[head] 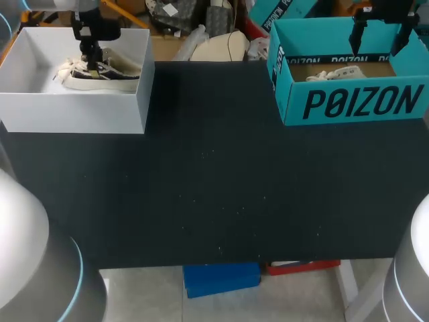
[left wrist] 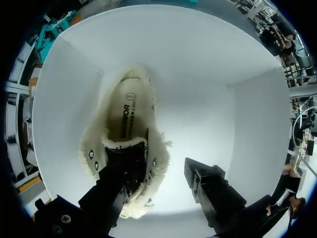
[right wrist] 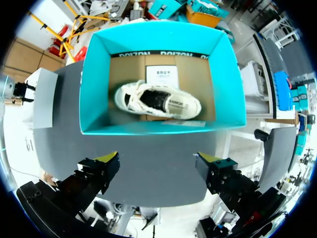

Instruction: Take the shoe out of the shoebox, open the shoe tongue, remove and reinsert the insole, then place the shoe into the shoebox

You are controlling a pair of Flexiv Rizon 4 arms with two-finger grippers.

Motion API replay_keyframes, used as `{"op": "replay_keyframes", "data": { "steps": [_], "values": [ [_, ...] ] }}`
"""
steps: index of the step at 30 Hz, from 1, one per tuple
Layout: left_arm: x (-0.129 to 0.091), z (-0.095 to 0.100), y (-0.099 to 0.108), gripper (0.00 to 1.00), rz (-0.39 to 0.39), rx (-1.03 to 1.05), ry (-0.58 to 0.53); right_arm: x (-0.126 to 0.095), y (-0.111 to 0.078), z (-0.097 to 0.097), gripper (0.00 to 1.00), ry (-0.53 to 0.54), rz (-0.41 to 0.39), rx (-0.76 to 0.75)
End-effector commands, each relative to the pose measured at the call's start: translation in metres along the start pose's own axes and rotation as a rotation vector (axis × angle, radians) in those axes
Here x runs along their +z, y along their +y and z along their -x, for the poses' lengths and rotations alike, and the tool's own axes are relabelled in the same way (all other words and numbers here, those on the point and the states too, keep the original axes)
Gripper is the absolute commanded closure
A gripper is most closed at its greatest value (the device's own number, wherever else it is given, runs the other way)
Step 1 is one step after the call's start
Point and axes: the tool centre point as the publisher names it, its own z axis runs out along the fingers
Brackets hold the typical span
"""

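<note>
My tabletop [head: 214,174] is matt; the white box [head: 74,111] at ten o'clock smooth card, its shoe [left wrist: 126,106] fleecy; teal box [head: 355,100] lined brown cardboard.

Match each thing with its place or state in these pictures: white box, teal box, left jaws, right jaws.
Things:
1 white box
2 teal box
3 left jaws
4 right jaws

Places or states:
A open, up over the teal box
B far left on the table, holding the fleece-lined shoe
C open, down inside the white box at the fleece-lined shoe
D far right on the table, holding the white laced shoe

Pairs: 1-B, 2-D, 3-C, 4-A
</note>
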Motion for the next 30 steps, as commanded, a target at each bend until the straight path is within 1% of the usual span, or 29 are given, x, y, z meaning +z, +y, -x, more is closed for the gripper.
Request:
{"op": "replay_keyframes", "data": {
  "steps": [1,2,4,5,14,17,18,19,20,22,27,30],
  "values": [
    [0.017,0.008,-0.002,0.44,-0.005,0.0,0.033,0.0,0.0,0.0,0.0,0.0,0.0,0.0],
    [0.02,0.007,-0.002,0.44,-0.005,0.001,0.032,0.0,0.0,0.0,0.0,0.0,0.0,0.0],
    [0.024,0.007,-0.002,0.51,-0.006,0.002,0.036,0.0,0.0,0.0,0.0,0.0,0.0,0.0],
    [0.026,0.007,-0.002,0.51,-0.001,0.003,0.031,0.0,0.0,0.0,0.0,0.0,0.0,0.0],
    [0.04,0.01,0.002,0.53,0.006,0.009,0.028,0.0,0.0,0.0,0.0,0.0,0.0,0.0],
    [0.046,0.01,0.003,0.54,0.017,0.012,0.027,0.0,0.0,0.0,0.0,0.0,0.0,0.0],
    [0.048,0.01,0.003,0.56,0.032,0.014,0.023,0.0,0.0,0.0,0.0,0.0,0.0,0.0],
    [0.049,0.01,0.003,0.62,0.042,0.019,0.012,0.0,0.0,0.0,0.0,0.0,0.0,0.0],
    [0.049,0.01,0.003,0.67,0.034,0.016,0.002,0.0,0.0,0.0,0.0,0.0,0.0,0.0],
    [0.049,0.009,0.002,1.0,0.036,0.017,-0.003,0.0,0.0,0.0,0.0,0.0,0.0,0.0],
    [0.033,0.005,0.002,1.0,0.015,0.007,-0.034,0.0,0.0,0.0,0.0,0.0,0.0,0.0],
    [0.014,0.001,0.002,1.0,0.009,0.013,-0.064,0.0,0.0,0.0,0.0,0.0,0.0,0.0]
  ]
}}
